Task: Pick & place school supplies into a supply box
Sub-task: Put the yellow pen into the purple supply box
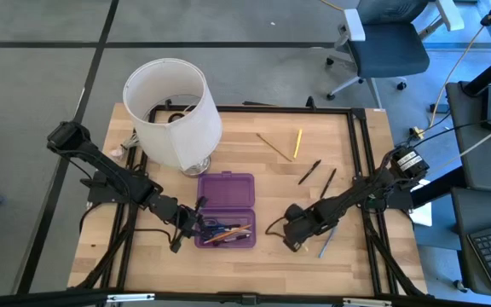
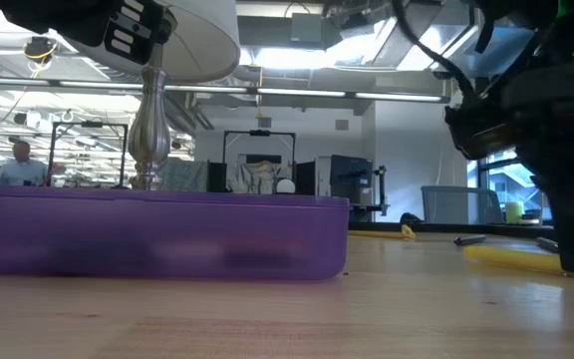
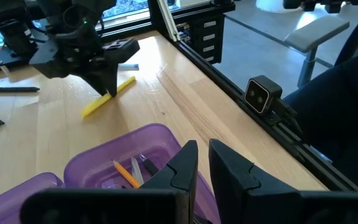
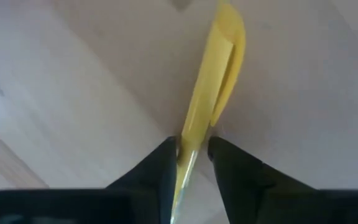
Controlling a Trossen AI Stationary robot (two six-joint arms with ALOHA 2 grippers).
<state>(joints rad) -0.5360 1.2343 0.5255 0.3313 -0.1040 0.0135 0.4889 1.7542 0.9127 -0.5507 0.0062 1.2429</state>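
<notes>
The purple supply box point(image 1: 226, 210) lies open on the table, and its near tray point(image 3: 124, 155) holds blue-handled scissors and pencils point(image 1: 225, 230). My left gripper point(image 3: 202, 163) hovers shut over the tray's left end, holding nothing. My right gripper point(image 1: 293, 235) points down at the table to the right of the box, part open around a yellow pen point(image 4: 211, 87) that lies flat on the wood. More supplies lie loose behind it: a yellow pencil point(image 1: 297, 143), a wooden pencil point(image 1: 273, 145), two dark pens point(image 1: 310, 170) and a grey-blue pen point(image 1: 326, 243). My right gripper has the yellow pen's barrel point(image 4: 189, 144), just below the clip, loose between its two fingers point(image 4: 163, 160). The fingers come from above, pointing down, and lie across the pen. The pen lies flat on the table point(image 3: 99, 107).
A big white lampshade on a metal stand point(image 1: 174, 111) rises behind the box's far left corner. A black frame rail point(image 1: 358, 162) runs along the table's right side. Bare wood lies between the box and my right gripper.
</notes>
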